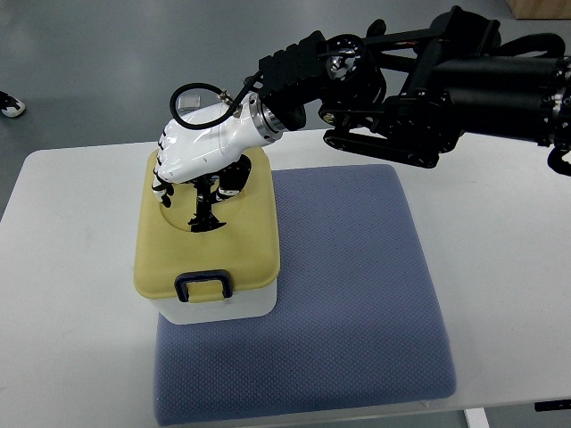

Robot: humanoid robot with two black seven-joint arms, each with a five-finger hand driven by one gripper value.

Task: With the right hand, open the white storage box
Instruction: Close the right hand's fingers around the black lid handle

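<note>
1. The white storage box (223, 306) stood on the left part of a blue-grey mat (357, 294), which lay on a white desk (71, 294).
2. Its pale yellow lid (245, 241) sat closed on the box, covering the whole top; only a strip of the white body showed below the lid's near edge.
3. A dark blue latch (204, 284) lay at the middle of the lid's near edge, on the side closest to the camera.
4. The right hand (198, 152), white-shelled with dark fingers (205, 201), was over the far half of the lid, its black arm (428, 80) reaching in from the upper right of the box.
5. The fingers pointed down and were curled into an oval hollow in the lid's top, apparently hooked around a dark handle there; the exact contact was hard to make out.
6. A dark shoe (11, 105) showed on the floor, well beyond the box to its upper left.
</note>
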